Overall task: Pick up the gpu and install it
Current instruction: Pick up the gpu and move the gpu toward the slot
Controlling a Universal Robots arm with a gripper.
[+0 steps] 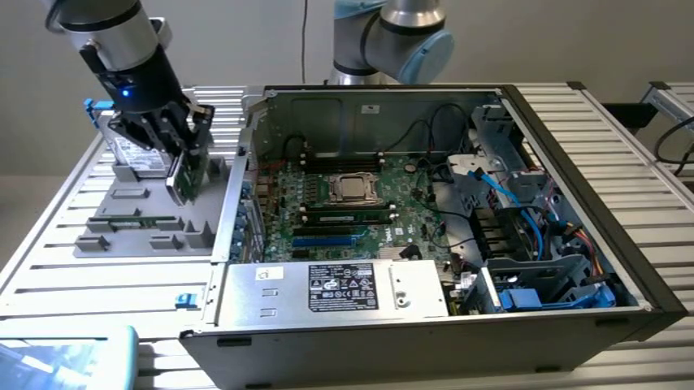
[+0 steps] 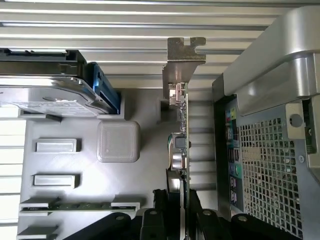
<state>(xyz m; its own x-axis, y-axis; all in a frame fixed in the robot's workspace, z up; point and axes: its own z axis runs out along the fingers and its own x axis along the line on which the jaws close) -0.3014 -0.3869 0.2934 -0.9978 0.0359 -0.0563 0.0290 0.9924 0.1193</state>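
Wrist view — gripper fingers pinch gpu edge-on btwn them; long axis runs straight out from fingertips — PC case just beside.

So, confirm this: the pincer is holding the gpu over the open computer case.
Wrong place: the pincer holds the gpu over the gray tray beside the computer case, not over the case. The exterior view shows it.

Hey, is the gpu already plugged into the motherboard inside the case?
No, the end effector holds the gpu above the gray tray, outside the computer case.
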